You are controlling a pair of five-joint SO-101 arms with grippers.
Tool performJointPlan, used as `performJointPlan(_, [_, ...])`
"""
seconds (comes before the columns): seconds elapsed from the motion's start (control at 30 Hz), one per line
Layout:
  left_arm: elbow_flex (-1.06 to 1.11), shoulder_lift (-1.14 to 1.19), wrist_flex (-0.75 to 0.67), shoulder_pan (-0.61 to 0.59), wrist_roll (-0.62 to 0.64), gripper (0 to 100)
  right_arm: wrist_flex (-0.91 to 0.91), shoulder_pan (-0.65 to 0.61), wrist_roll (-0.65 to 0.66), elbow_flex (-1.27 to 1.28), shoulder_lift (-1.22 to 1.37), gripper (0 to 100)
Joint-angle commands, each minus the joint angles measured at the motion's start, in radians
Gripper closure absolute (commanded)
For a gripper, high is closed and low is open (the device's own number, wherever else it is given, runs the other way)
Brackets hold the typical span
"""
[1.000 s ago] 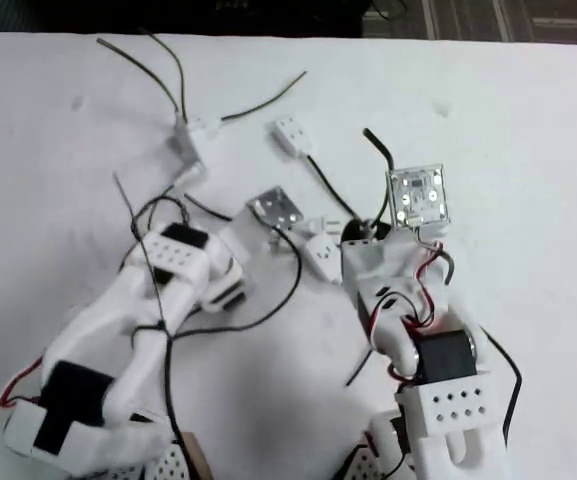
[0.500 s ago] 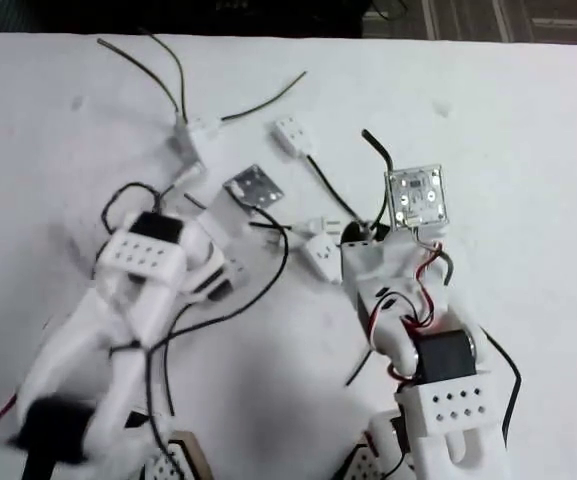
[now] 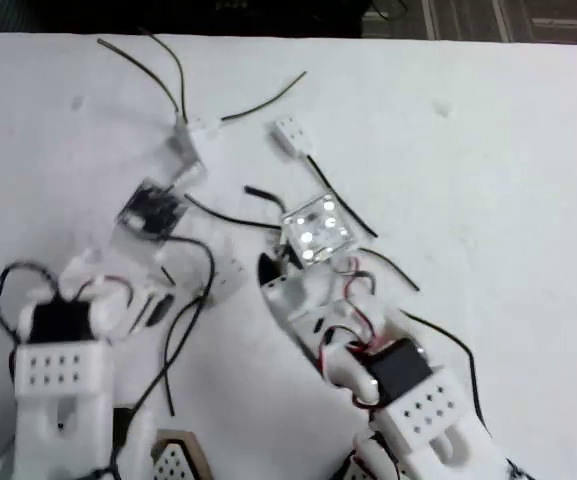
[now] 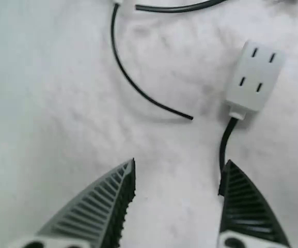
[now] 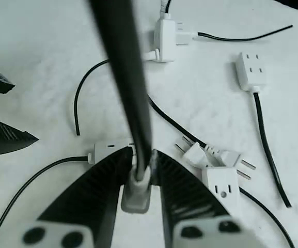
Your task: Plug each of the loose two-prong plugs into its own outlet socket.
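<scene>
My right gripper [image 5: 139, 155] is shut on a white plug [image 5: 136, 195] whose black cord [image 5: 123, 67] rises straight toward the camera. Just past it on the table lie loose two-prong plugs [image 5: 206, 154], a white outlet socket [image 5: 223, 188] and another white piece [image 5: 106, 151]. Farther off are a plugged cluster [image 5: 165, 32] and a cabled socket [image 5: 251, 68]. In the high view the right arm [image 3: 388, 375] sits at centre. My left gripper [image 4: 179, 164] hangs open over bare table, with a white socket [image 4: 254, 76] and a loose cord end [image 4: 138, 90] ahead.
Black cords [image 3: 328, 190] criss-cross the white table [image 3: 488, 150]. A socket [image 3: 293, 133] and a wired cluster [image 3: 196, 130] lie toward the back. The left arm [image 3: 60, 350] stands at the front left. Its dark fingers [image 5: 4, 132] show beside the right gripper.
The left arm has swung back and to the left, away from the middle. The right arm has moved left across the table, carrying its cord along.
</scene>
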Motion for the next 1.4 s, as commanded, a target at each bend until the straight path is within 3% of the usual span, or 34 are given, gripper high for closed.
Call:
performJointPlan(0.0, [0.17,-0.196,-0.084,-0.125,0.034,73,-0.099,-0.031,0.003,-0.035,0.131,98.1])
performJointPlan(0.13, [0.284,-0.323,-0.132,-0.188,0.089,73,-0.165,-0.05,0.003,-0.132,0.358,98.1])
performJointPlan(0.47, [0.437,-0.519,-0.132,-0.231,0.094,73,-0.314,-0.081,0.002,-0.296,0.808,98.1])
performJointPlan(0.67, [0.457,-0.547,-0.13,-0.234,0.094,73,-0.427,-0.067,0.014,-0.308,0.877,98.1])
performJointPlan(0.83, [0.462,-0.547,-0.13,-0.234,0.091,73,-0.435,-0.054,0.086,-0.308,0.937,98.1])
performJointPlan(1.37, [0.471,-0.549,-0.13,-0.234,0.087,73,-0.493,-0.016,0.117,-0.307,0.978,98.1])
